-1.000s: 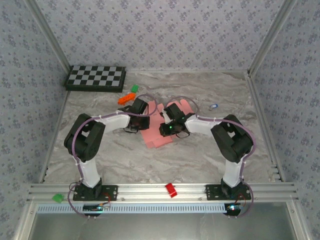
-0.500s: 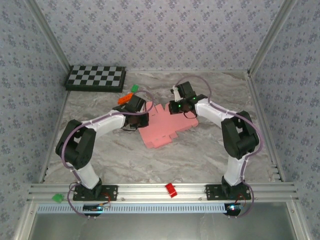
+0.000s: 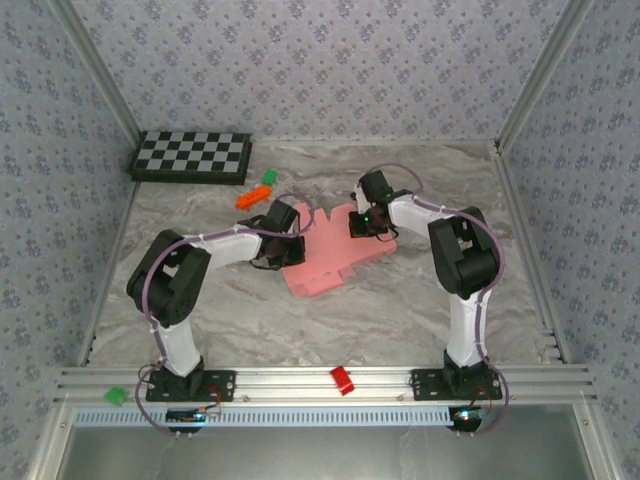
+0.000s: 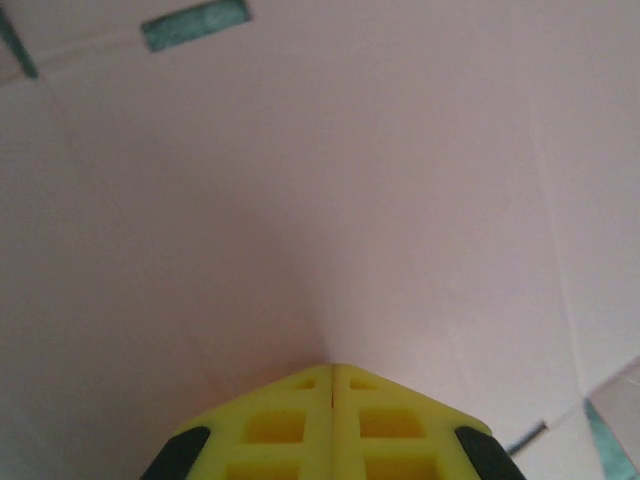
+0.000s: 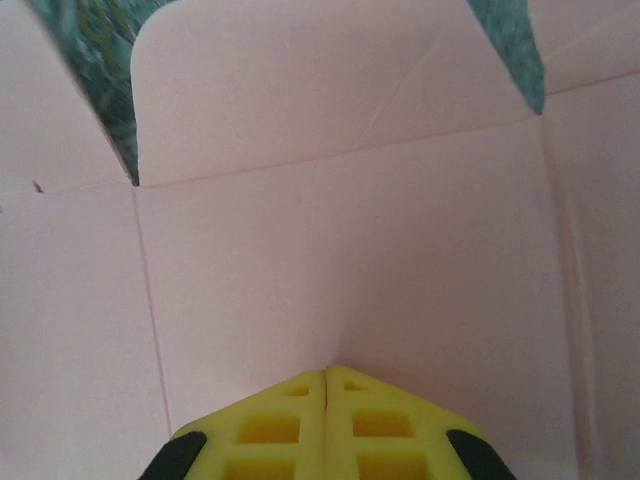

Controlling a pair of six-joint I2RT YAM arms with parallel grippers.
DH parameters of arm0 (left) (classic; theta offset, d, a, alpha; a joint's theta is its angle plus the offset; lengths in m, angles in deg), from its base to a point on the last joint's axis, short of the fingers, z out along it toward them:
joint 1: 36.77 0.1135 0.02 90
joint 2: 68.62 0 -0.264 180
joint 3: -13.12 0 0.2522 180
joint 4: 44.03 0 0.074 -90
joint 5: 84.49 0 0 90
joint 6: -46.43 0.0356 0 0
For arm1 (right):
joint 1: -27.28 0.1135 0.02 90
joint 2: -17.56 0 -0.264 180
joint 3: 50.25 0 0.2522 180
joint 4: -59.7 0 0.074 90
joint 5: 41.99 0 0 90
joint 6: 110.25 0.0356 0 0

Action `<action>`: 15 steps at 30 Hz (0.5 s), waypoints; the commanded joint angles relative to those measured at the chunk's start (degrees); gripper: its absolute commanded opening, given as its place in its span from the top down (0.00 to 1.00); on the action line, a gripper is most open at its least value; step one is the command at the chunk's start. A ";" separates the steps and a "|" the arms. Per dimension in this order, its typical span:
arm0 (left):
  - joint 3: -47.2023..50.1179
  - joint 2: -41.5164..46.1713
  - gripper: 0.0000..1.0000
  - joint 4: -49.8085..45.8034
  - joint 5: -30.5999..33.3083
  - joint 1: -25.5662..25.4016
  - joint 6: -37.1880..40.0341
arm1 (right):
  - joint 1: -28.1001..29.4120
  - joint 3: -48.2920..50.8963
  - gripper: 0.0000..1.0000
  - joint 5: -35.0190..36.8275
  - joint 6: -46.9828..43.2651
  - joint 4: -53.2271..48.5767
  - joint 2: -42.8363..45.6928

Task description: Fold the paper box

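Note:
The paper box (image 3: 328, 258) lies as a flat pink die-cut sheet in the middle of the marble table. My left gripper (image 3: 288, 246) is at its left edge, and my right gripper (image 3: 362, 226) is over its far right part. In the left wrist view the yellow fingers (image 4: 290, 425) are shut together, and the tip of my left gripper (image 4: 332, 367) is pointed down at the pink card (image 4: 330, 180), with nothing between the fingers. In the right wrist view my right gripper (image 5: 326, 370) is likewise shut, tip at a panel of the sheet (image 5: 340, 240) just below a rounded flap (image 5: 300, 80).
A chessboard (image 3: 192, 156) lies at the back left. An orange block (image 3: 256, 195) and a green block (image 3: 268, 177) sit behind the left gripper. A small red block (image 3: 342, 380) and a green block (image 3: 117, 396) rest on the front rail.
My right gripper left the middle of the sheet, swung to its far right part and finished closing. The left arm reached out and drew back, its gripper staying at the sheet's left edge.

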 commanded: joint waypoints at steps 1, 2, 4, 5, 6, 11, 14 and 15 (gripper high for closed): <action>-1.83 -1.71 1.00 -1.66 0.15 -0.01 0.89 | -0.33 3.80 1.00 1.71 0.46 -1.49 2.03; -2.55 -2.39 1.00 -2.31 0.64 0.00 1.47 | -0.25 5.14 1.00 1.98 0.89 -1.11 2.76; -3.96 -3.85 1.00 -3.28 1.02 0.04 2.41 | 0.06 7.64 1.00 2.51 1.51 -0.52 4.25; -4.81 -4.67 1.00 -3.74 1.25 0.05 2.87 | 0.39 8.17 1.00 2.86 1.80 -0.25 5.13; -5.69 -5.52 1.00 -4.08 1.31 0.13 3.40 | 0.73 10.99 1.00 3.27 2.04 -0.23 5.92; -10.71 -9.38 1.00 -5.71 1.90 0.29 6.21 | 3.87 16.23 1.00 5.62 3.92 0.08 9.83; -14.73 -12.24 1.00 -6.84 2.04 0.57 8.09 | 7.52 19.08 1.00 7.48 5.39 0.59 11.88; -16.32 -13.31 1.00 -7.28 2.05 0.70 8.91 | 8.90 19.85 1.00 8.09 6.00 0.70 12.51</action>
